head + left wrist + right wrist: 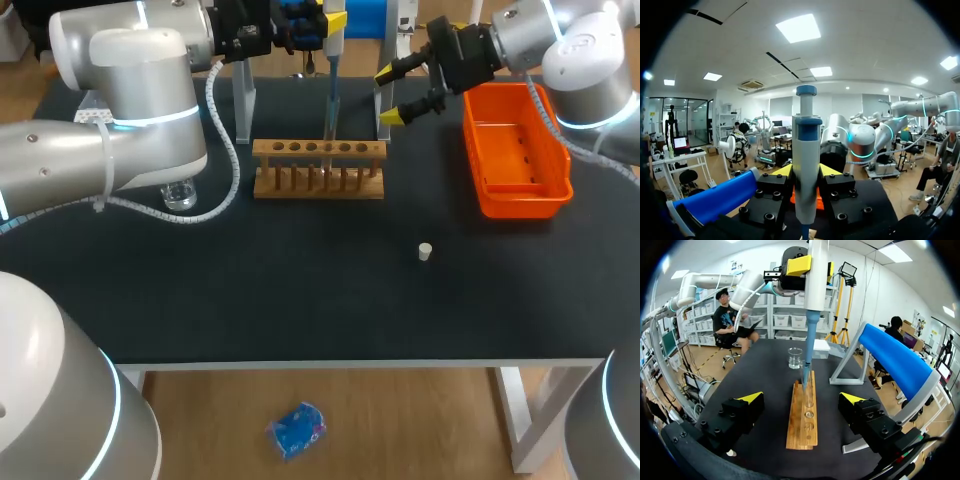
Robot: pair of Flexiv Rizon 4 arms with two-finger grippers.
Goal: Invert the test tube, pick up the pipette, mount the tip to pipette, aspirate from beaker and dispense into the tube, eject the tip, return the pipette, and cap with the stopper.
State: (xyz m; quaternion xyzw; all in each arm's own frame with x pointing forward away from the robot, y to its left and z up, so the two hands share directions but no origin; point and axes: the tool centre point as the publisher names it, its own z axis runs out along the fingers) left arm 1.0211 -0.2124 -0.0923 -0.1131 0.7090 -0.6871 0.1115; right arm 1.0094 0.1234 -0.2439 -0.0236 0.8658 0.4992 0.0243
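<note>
Left fingers (781, 171) clamp pipette (806, 165) from both sides; right fingers (751, 398) wide, tube rack (802, 420) ahead.

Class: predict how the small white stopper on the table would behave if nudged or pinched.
The stopper looks tiny beside the wooden rack, so it is probably very light and easily knocked away. It seems to stand on one flat end; tipped over, its round shape would likely roll.
</note>
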